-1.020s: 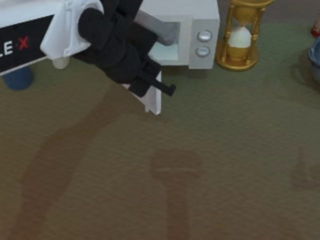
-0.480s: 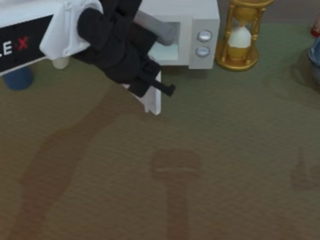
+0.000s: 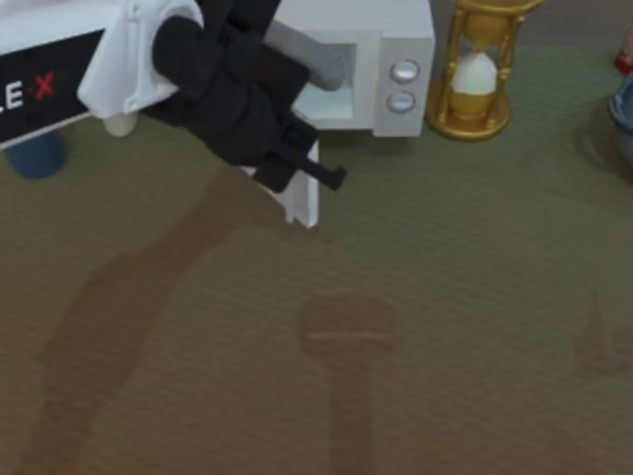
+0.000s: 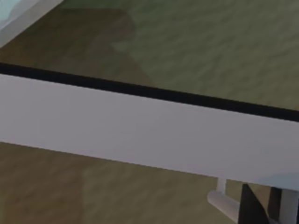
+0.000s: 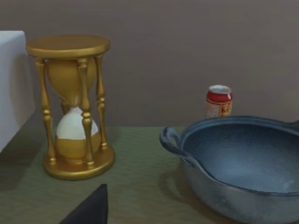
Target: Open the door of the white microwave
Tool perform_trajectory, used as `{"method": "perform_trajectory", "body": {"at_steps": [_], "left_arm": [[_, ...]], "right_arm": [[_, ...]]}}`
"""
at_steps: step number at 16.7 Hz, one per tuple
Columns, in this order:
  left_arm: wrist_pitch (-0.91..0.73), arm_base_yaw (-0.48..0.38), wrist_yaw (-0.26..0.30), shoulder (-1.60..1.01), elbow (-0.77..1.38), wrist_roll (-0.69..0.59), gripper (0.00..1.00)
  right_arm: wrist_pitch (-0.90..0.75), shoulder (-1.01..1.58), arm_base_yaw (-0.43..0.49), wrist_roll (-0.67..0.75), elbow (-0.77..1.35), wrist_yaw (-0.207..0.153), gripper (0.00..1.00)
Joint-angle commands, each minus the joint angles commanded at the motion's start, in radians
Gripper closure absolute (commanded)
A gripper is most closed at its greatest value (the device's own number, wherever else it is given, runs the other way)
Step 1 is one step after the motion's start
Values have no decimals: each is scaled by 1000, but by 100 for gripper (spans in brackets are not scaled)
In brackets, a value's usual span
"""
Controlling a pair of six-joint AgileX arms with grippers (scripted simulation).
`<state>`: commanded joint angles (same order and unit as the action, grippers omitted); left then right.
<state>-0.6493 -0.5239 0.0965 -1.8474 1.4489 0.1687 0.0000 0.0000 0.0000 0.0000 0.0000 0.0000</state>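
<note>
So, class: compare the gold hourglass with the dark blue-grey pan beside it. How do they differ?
The gold hourglass stands tall and narrow; the dark blue-grey pan sits low and wide. The hourglass holds white sand in its lower bulb; the pan looks empty. The hourglass is shiny gold, the pan speckled and dull. Both rest on the green table.

The green table (image 3: 445, 297) carries the microwave (image 3: 381, 59), a gold hourglass (image 3: 477, 69) just right of it, a blue pan (image 5: 243, 163) and a red can (image 5: 218, 101).
</note>
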Motion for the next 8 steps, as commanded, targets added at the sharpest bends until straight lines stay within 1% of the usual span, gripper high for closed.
{"method": "perform_trajectory", "body": {"at_steps": [5,8], "left_arm": [[0,-4,8,-1,-3,0,100],[-3,18,34,17,-21,54,100]], "right_arm": [[0,0,0,0,0,0,0],[0,0,0,0,0,0,0]]}}
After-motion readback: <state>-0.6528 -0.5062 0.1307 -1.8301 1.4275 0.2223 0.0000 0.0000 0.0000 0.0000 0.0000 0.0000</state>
